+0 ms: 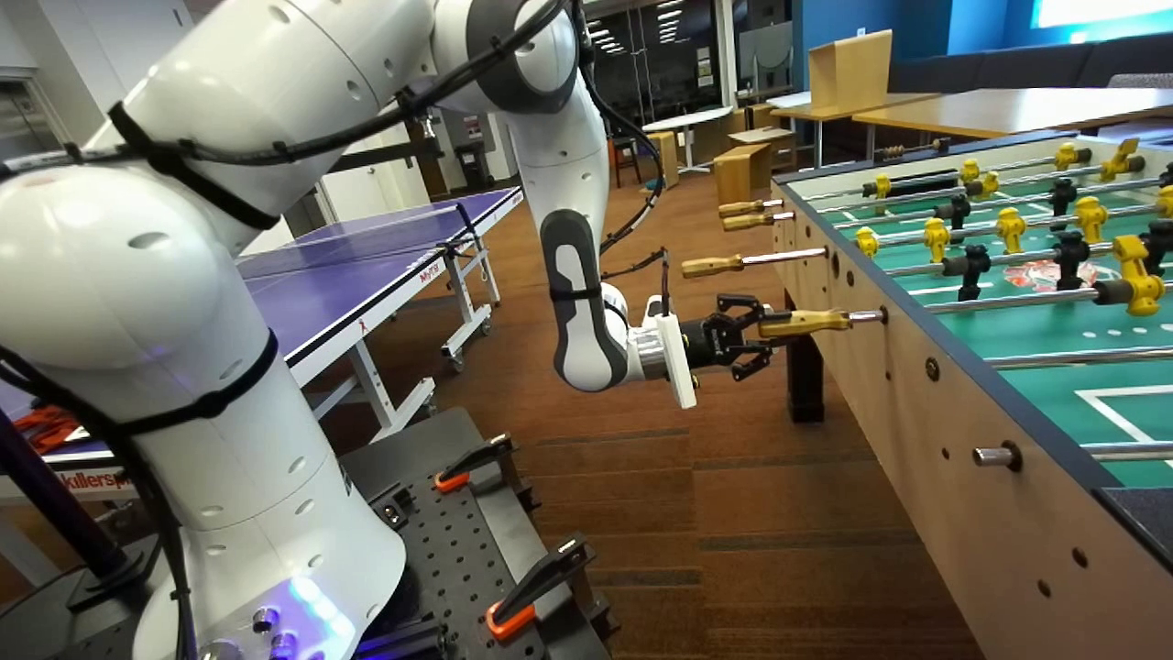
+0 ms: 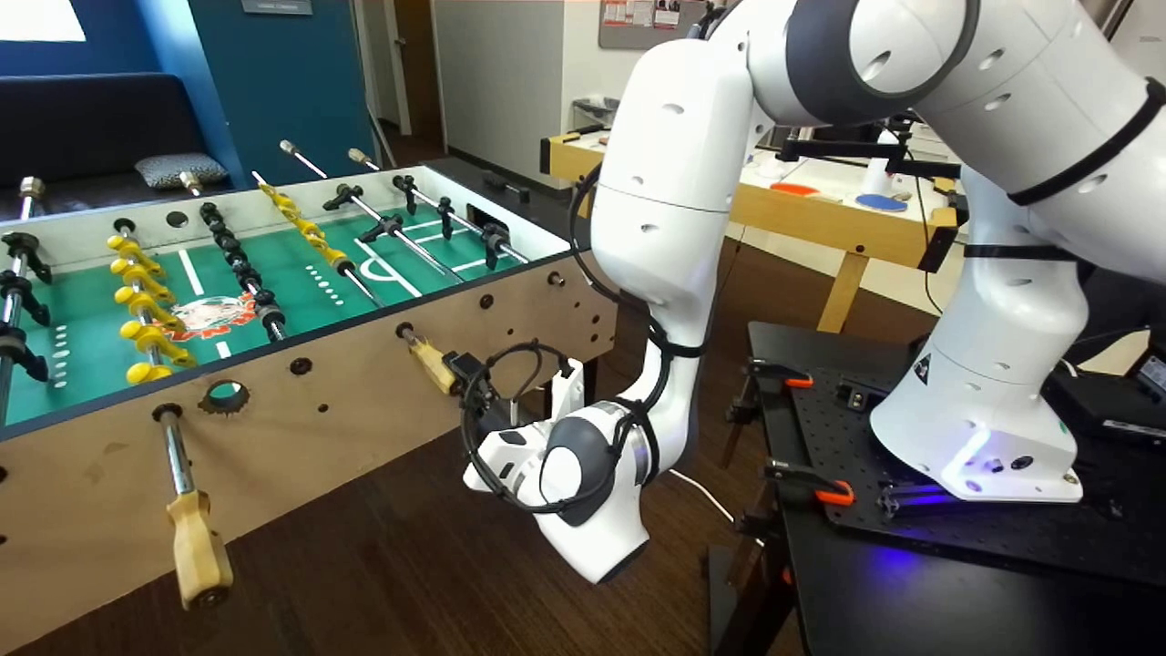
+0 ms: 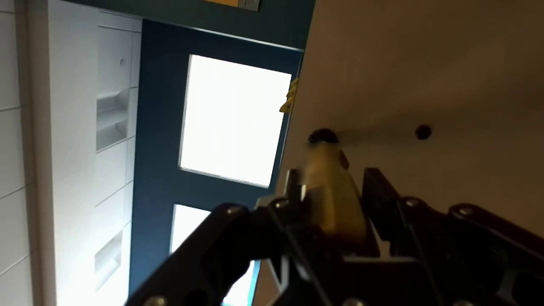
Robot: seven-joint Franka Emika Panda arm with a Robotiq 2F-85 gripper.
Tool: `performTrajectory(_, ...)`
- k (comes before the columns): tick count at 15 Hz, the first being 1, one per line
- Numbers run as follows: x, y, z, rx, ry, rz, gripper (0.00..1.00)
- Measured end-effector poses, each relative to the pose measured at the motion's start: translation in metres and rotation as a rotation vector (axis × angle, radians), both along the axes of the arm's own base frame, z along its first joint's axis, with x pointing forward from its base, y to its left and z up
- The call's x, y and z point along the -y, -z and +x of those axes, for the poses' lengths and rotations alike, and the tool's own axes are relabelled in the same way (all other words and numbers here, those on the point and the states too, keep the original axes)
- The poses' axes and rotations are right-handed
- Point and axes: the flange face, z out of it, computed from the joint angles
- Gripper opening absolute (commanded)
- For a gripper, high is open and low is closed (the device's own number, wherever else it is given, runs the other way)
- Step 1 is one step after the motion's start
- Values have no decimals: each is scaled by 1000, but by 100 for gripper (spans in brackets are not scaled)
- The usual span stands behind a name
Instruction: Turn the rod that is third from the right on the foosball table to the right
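Observation:
The rod's tan wooden handle (image 1: 811, 322) sticks out level from the light-wood side of the foosball table (image 1: 916, 431). It also shows in an exterior view (image 2: 432, 364). Its thin metal bar joins the handle to the side wall. Yellow figures (image 1: 1139, 275) sit on this rod over the green field. My gripper (image 1: 768, 330) is at the handle's outer end, one finger on each side. In the wrist view the handle (image 3: 343, 204) stands between the black fingers (image 3: 332, 174). A narrow gap shows beside the right finger; contact at the left finger is blurred.
Another handle (image 1: 713, 266) and two smaller-looking ones (image 1: 747, 220) stick out farther along. A bare rod end (image 1: 994, 456) protrudes on the near side. One handle (image 2: 199, 551) hangs toward the camera in an exterior view. A blue ping-pong table (image 1: 357, 257) stands behind the arm.

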Motion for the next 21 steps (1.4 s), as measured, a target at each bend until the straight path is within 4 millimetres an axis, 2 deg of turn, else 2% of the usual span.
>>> performTrajectory(1, 2, 1, -2, 29, -20, 32, 15)
performTrajectory(2, 4, 2, -3, 56, -40, 63, 40)
performTrajectory(4, 8, 4, -5, 98, -75, 111, 40)
performTrajectory(5, 9, 4, -6, 105, -82, 120, 65)
performTrajectory(6, 9, 5, -6, 109, -84, 126, 68)
performTrajectory(8, 8, 5, -7, 110, -82, 127, 82)
performTrajectory(11, -9, 4, -13, 104, -72, 156, 100)
performTrajectory(16, -50, -7, -30, 107, 23, 277, 100)
performTrajectory(19, -67, -30, -38, 133, 112, 355, 100)
performTrajectory(21, -72, -55, -45, 173, 160, 408, 100)
